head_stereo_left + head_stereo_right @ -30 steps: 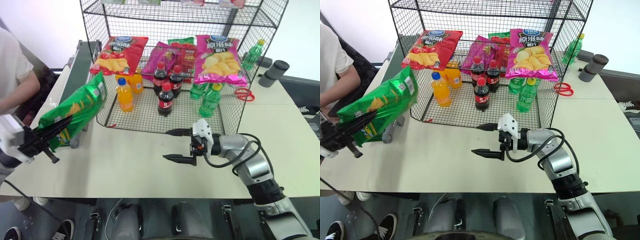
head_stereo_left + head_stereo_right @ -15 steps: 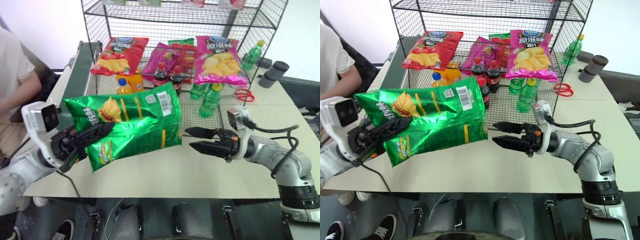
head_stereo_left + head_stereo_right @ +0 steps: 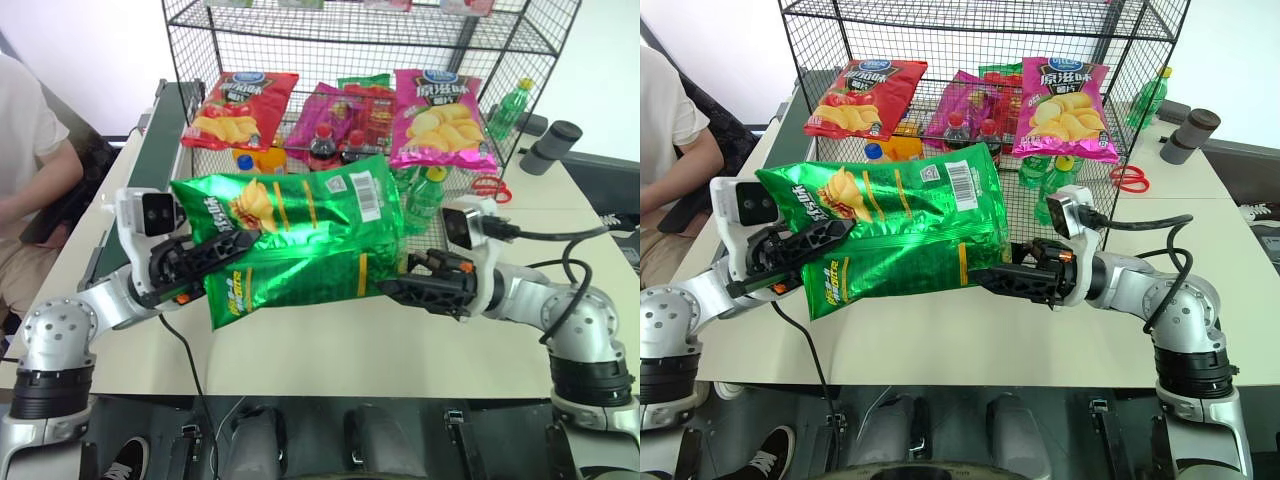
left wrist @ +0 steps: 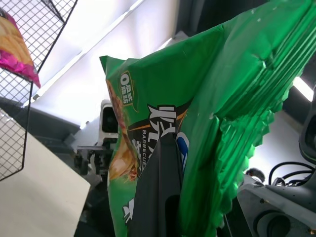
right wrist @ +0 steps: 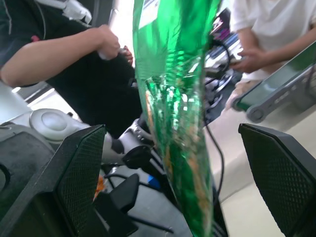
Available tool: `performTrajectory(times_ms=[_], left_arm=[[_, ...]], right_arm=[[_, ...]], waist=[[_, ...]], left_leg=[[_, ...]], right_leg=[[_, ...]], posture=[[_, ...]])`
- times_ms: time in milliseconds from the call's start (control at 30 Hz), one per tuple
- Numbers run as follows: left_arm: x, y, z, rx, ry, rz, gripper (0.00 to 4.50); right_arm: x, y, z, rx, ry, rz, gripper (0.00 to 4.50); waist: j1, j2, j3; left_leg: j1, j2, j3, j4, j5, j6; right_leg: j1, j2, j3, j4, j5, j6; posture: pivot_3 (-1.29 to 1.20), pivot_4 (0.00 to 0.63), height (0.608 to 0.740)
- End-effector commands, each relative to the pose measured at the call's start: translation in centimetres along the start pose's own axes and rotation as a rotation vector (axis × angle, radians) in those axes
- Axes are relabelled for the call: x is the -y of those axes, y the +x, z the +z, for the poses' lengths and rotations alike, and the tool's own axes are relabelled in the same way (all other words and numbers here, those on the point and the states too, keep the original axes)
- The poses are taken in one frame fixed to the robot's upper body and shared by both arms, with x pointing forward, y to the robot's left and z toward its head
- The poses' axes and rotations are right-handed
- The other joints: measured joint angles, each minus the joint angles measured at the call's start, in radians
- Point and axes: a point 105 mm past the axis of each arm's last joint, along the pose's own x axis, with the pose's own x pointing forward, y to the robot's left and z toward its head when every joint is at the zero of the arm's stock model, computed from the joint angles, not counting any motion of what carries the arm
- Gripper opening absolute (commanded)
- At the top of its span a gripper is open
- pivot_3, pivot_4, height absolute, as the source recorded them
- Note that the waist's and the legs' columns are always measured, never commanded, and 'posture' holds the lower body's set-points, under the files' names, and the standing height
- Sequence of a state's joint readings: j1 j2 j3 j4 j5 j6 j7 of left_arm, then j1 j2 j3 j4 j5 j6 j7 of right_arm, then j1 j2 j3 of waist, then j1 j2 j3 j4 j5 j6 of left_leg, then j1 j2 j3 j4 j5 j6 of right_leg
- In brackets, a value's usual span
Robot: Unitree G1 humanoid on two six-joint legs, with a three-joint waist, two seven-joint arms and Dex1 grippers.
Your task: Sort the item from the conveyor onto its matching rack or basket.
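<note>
The item, a shiny green chip bag (image 3: 300,245), hangs above the table in front of the rack (image 3: 360,38), stretched sideways with its barcode patch at the upper right. My left gripper (image 3: 238,240) is shut on the bag's left end; one black finger (image 4: 158,197) lies against the foil. My right gripper (image 3: 400,290) stands open at the bag's right lower edge. In the right wrist view the bag (image 5: 173,98) hangs edge-on between the two wide-apart pads (image 5: 79,182), touching neither. The conveyor (image 3: 165,120) runs along the rack's left side.
On the rack's shelf lie a red chip bag (image 3: 238,105) and a pink one (image 3: 437,115), with cola, orange and green bottles (image 3: 425,195) below. A person (image 3: 30,150) sits at the left. A grey cylinder (image 3: 548,145) and red rings (image 3: 487,187) sit at the right.
My left gripper has carried the bag from beside the conveyor to the middle and rolled it broadside. My right gripper has risen from the table and turned toward the bag's right edge.
</note>
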State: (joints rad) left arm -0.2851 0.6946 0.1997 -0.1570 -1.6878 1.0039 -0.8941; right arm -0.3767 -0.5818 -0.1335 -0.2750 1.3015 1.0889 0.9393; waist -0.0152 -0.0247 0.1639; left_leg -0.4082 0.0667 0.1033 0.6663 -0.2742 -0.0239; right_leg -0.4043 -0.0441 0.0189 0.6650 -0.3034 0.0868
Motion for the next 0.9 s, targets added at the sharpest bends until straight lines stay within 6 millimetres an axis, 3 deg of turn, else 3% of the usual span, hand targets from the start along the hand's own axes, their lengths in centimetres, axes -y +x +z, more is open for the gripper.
performTrajectory(times_ms=[33,100,333,367,533,567,633,833,900], left_arm=[[0.4,0.1,-1.1,-0.069,-0.021,-0.014,0.02],[0.2,-0.1,-1.4,-0.072,-0.007,-0.004,0.0],[-0.2,-0.2,-1.0,-0.038,0.05,0.0,0.0],[-0.1,-0.3,-1.0,-0.038,0.044,-0.002,0.0],[-1.2,-0.8,-0.6,-0.059,0.095,0.109,0.0],[-1.2,-1.0,-0.6,-0.06,0.083,0.108,0.26],[-1.3,-1.2,-0.5,-0.054,0.1,0.126,0.82],[-1.6,-3.7,-0.1,-0.027,0.174,0.243,3.78],[-1.7,-4.9,0.0,-0.009,0.203,0.292,4.42]], right_arm=[[-1.1,1.0,0.4,-0.017,-0.023,0.07,4.25],[-1.3,1.1,0.1,-0.04,-0.012,0.081,3.7],[-1.4,1.0,-1.7,-0.139,0.003,0.073,0.2],[-1.3,0.9,-2.0,-0.153,0.004,0.069,0.02],[-0.7,0.7,-2.4,-0.186,-0.034,0.036,0.02],[-0.5,0.6,-2.4,-0.189,-0.046,0.027,0.0],[0.0,0.4,-2.0,-0.183,-0.083,-0.006,0.0],[1.8,-0.8,-0.8,-0.161,-0.27,-0.193,0.0],[2.3,-1.1,-0.3,-0.169,-0.375,-0.269,0.0]], waist=[[-0.001,0.0,0.0],[-0.001,0.0,0.0],[0.002,0.0,0.0],[0.002,0.0,0.0],[0.0,0.0,0.0],[0.0,0.0,0.0],[0.0,0.0,0.0],[-0.001,0.0,0.0],[0.0,0.0,0.0]], left_leg=[[0.0,0.0,0.0,0.0,0.0,0.0],[0.0,0.0,0.0,0.0,0.0,0.0],[0.0,0.0,0.0,0.0,0.0,0.0],[0.0,0.0,0.0,0.0,0.0,0.0],[0.0,0.0,0.0,0.0,0.0,0.0],[0.0,0.0,0.0,0.0,0.0,0.0],[0.0,0.0,0.0,0.0,0.0,0.0],[0.0,0.0,0.0,0.0,0.0,0.0],[0.0,0.0,0.0,-0.001,0.0,0.0]], right_leg=[[0.0,0.0,0.0,0.0,0.0,0.0],[0.0,0.0,0.0,0.0,0.0,0.0],[0.0,-0.001,0.0,0.0,0.0,0.0],[0.0,-0.001,0.0,0.0,0.0,0.0],[0.0,0.0,0.0,0.0,0.0,0.0],[0.0,0.0,0.0,0.0,0.0,0.0],[0.0,0.0,0.0,0.0,0.0,0.0],[-0.001,-0.001,0.0,0.0,0.0,0.0],[-0.001,-0.001,0.0,0.0,0.0,0.0]], posture=[[0.0,0.15,0.74],[0.0,0.15,0.74],[0.0,0.15,0.74],[0.0,0.15,0.74],[0.0,0.15,0.74],[0.0,0.15,0.74],[0.0,0.15,0.74],[0.0,0.15,0.74],[0.0,0.15,0.74]])
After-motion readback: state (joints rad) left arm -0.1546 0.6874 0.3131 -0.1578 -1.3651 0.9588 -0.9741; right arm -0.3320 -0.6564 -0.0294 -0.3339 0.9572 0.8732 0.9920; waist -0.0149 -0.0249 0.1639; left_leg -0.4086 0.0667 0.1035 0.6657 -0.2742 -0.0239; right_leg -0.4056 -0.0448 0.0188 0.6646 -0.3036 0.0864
